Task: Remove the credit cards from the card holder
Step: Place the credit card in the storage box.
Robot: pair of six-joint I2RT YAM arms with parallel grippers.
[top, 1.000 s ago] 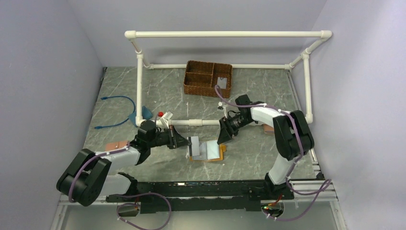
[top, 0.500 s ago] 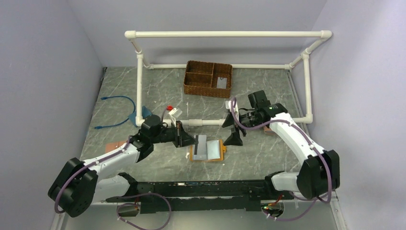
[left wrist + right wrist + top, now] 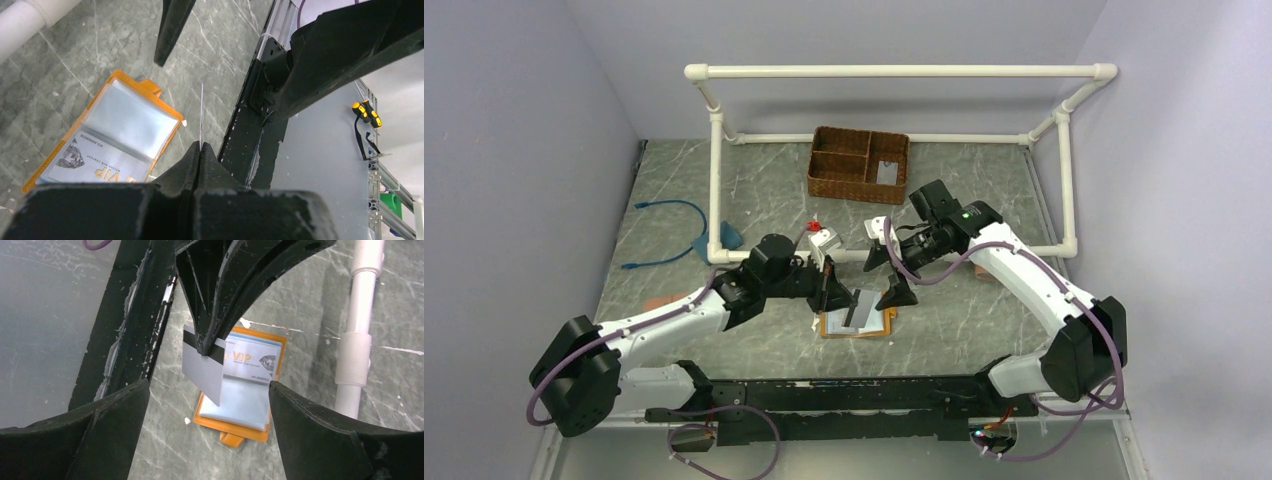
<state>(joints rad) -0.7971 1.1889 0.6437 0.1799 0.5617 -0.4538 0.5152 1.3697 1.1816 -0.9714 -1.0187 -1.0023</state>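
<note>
Card holder (image 3: 876, 320) lay open and flat on the grey worktop (image 3: 754, 190), near the middle, with both arms leaning in over it. The left gripper (image 3: 829, 290) hung over its left part, jaws clamped on one of the credit cards (image 3: 202, 375), a striped one lifted clear of the slots. The right gripper (image 3: 886, 278) hovered just to the right, jaws wide apart and holding nothing.

Judging by this, one card was out and the step in hand was a handover (or perhaps a set-down). The next move called for the right jaws to close on the card's free edge before the left let go. A VIP card (image 3: 252, 362) sat in one of the card holder's slots, not yet pulled.

The right wrist view showed the held card's face and dark stripe. The left wrist view caught it only edge-on, as a thin line. All three views showed both grippers together.
</note>
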